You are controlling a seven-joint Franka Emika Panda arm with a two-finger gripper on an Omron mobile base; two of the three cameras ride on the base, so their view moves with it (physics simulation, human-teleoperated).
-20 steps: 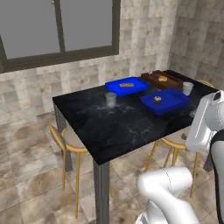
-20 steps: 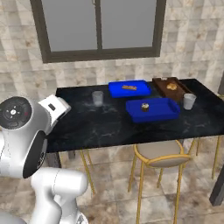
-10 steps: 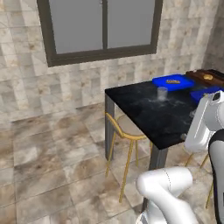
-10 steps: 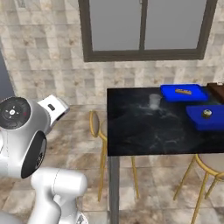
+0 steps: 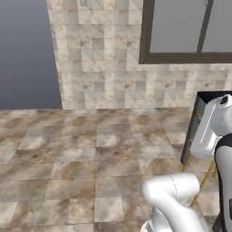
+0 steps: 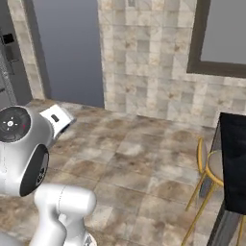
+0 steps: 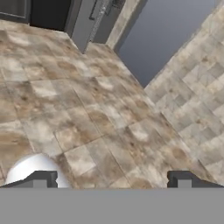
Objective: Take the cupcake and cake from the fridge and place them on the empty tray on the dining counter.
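The claw (image 7: 111,177) stands wide and carries nothing, its two dark tips set far apart over brown stone floor tiles (image 7: 92,127). Ahead of the claw, up the hand view, stands a grey flat-fronted panel with a dark vertical bar handle (image 7: 97,15), which may be the fridge; I cannot tell for sure, and nothing shows of its inside. No cake or cupcake can be seen from here, so where they sit is unknown; by the task they should be in the fridge. Off to the claw's right, the black marble worktop (image 6: 235,163) shows only its near end, with a yellow-legged stool (image 6: 207,168) tucked just beside it.

Judging from the task, both cakes should be light, soft and crumbly. A gentle pinch low on the cupcake's wrapper base, and across the round cake's firm sides, seems safest; frosting will smear or slip.
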